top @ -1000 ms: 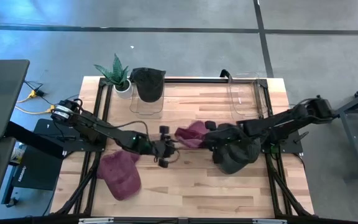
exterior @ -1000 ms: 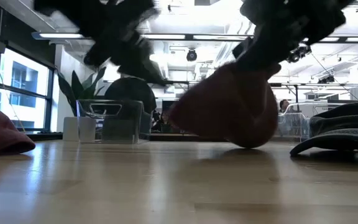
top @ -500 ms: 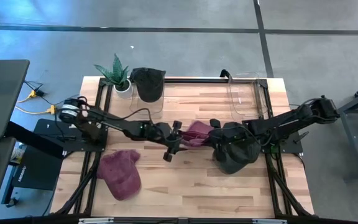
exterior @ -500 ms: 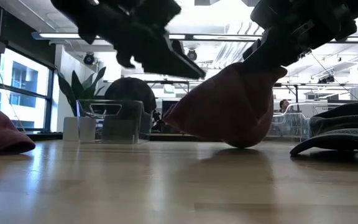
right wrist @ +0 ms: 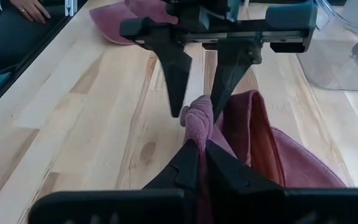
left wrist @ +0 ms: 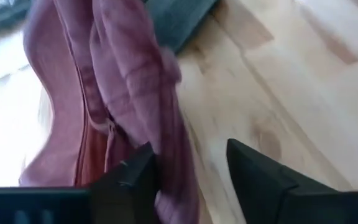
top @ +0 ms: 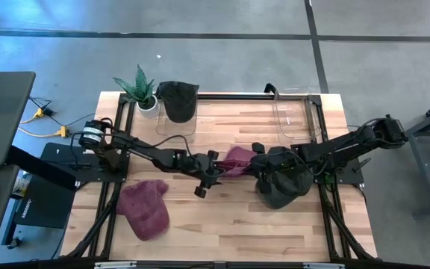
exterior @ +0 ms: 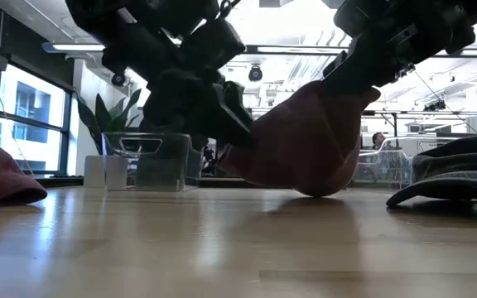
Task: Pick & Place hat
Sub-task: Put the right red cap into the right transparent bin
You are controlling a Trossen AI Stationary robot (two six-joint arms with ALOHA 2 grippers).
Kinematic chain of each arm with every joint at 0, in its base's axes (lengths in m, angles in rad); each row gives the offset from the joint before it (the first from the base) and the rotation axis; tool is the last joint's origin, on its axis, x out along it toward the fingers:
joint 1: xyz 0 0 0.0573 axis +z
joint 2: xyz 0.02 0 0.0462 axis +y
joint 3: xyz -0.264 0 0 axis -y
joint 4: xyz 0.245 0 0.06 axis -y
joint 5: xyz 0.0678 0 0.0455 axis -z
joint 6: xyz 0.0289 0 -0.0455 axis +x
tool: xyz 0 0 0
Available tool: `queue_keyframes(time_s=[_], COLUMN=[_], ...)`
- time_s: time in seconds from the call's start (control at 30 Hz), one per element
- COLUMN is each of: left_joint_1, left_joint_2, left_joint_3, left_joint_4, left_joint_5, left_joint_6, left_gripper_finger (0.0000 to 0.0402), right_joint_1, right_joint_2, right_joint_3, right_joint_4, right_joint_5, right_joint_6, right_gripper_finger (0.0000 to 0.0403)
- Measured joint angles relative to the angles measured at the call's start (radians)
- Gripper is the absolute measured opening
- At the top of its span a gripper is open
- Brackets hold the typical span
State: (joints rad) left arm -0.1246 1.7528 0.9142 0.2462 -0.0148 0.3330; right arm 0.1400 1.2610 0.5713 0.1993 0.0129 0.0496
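A maroon hat sits at the table's middle with my right gripper shut on it, reaching in from the table's right. My left gripper comes from the left and stands open, one finger on each side of the hat's bunched edge. Whether a finger touches the cloth I cannot tell. The hat's rounded crown is down on the table. A second maroon hat lies flat near the front left. A dark hat lies under my right arm. My right gripper pinches a bunched fold of the maroon hat's edge between its two fingers. The fingers slant down from the table's right side. The hat hangs below them, its crown on the wood and the cloth slack.
A potted plant and a black hat on a clear container stand at the far left. Another clear container stands at the far right. Bare wood lies along the near edge.
My left gripper has moved toward the table's right and downward, turning as it went, up to the maroon hat. Its fingers now stand around the hat's bunched edge. The hat and my right gripper have hardly shifted.
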Motion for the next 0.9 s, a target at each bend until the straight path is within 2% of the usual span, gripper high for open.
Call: queue_keyframes(time_s=[0.4,0.53,0.63,0.8,0.9], left_joint_1=[0.000,0.000,0.000,0.000,0.000], left_joint_2=[0.000,0.000,-0.017,-0.072,-0.100], left_joint_3=[0.000,0.001,0.020,0.069,0.087], left_joint_4=[-0.056,-0.061,-0.144,-0.307,-0.325], left_joint_5=[-0.005,-0.005,-0.017,-0.096,-0.107], left_joint_6=[0.029,0.029,0.029,0.029,0.034], left_gripper_finger=[0.0010,0.0012,0.0006,0.0004,0.0002], right_joint_1=[0.000,0.000,0.000,0.000,0.000], right_joint_2=[0.000,0.000,0.000,0.000,0.000], right_joint_3=[0.000,0.000,0.000,0.010,0.042], right_joint_4=[0.001,0.001,0.001,-0.019,-0.096], right_joint_5=[-0.004,-0.004,-0.004,0.008,0.002], right_joint_6=[0.021,0.031,0.032,0.030,0.029], right_gripper_finger=[0.0007,0.0020,0.0022,0.0022,0.0038])
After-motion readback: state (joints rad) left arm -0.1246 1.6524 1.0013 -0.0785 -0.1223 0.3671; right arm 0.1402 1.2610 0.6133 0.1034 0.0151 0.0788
